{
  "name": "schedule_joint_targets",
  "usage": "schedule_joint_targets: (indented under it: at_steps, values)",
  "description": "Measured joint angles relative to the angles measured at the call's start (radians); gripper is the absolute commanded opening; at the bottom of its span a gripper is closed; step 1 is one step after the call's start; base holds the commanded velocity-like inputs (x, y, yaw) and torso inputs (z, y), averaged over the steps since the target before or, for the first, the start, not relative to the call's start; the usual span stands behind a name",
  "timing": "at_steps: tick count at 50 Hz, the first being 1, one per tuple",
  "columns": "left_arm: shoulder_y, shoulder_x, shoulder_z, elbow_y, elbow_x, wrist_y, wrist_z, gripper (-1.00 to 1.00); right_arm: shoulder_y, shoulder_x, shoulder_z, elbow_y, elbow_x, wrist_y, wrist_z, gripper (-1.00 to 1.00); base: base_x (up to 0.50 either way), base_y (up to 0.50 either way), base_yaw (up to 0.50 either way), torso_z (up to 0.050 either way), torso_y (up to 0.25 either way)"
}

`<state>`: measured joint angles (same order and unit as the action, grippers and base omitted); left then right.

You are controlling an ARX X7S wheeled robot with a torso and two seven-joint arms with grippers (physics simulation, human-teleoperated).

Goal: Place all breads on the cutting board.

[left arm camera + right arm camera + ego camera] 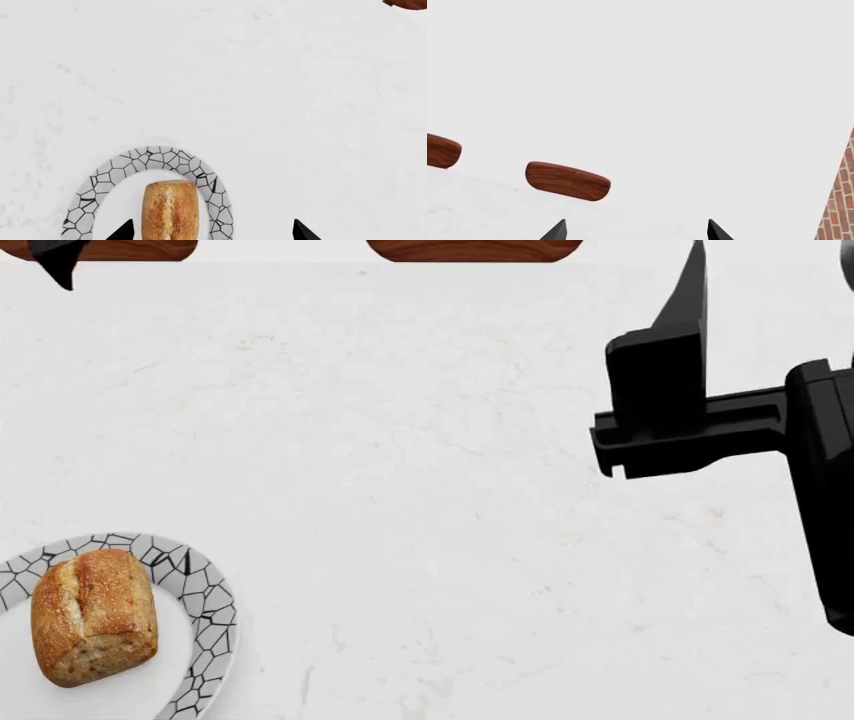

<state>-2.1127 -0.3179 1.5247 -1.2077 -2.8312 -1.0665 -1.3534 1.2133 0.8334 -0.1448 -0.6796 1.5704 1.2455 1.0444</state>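
Resting on a crackle-patterned plate [200, 640] near the desk's [427, 490] front-left corner, an oblong bread [94, 615] is shown; both hands [213, 232] [635, 231] are spread wide, empty.

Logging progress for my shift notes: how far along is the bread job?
Nothing looks done. The oblong bread lies on the patterned plate, and no cutting board or second bread is in view. Nothing is in hand: the left gripper hangs over the plate with jaws open and empty; the right gripper is open too. Every placement remains.
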Motion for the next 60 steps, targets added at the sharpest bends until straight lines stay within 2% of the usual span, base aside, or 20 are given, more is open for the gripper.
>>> schedule_joint_targets:
  at_steps: [21, 31, 42, 60]
  values:
    - [0.028, 0.010, 0.339, -0.088, -0.105, -0.010, 0.140, 1.00, -0.024, -0.004, -0.013, -0.008, -0.024, -0.016, -0.011, 1.00, 0.00, 0.00, 0.00, 0.000, 0.000]
    - [0.074, 0.013, 0.462, -0.096, -0.156, -0.017, 0.196, 1.00, -0.026, -0.006, -0.024, -0.013, -0.025, -0.019, -0.009, 1.00, 0.00, 0.00, 0.00, 0.000, 0.000]
    - [0.114, 0.020, 0.537, -0.098, -0.191, -0.030, 0.231, 1.00, -0.035, -0.005, -0.030, -0.015, -0.042, -0.028, -0.023, 1.00, 0.00, 0.00, 0.00, 0.000, 0.000]
    - [0.175, 0.032, 0.583, -0.099, -0.213, -0.035, 0.289, 1.00, -0.032, -0.002, -0.039, -0.013, -0.047, -0.034, -0.027, 1.00, 0.00, 0.00, 0.00, 0.000, 0.000]
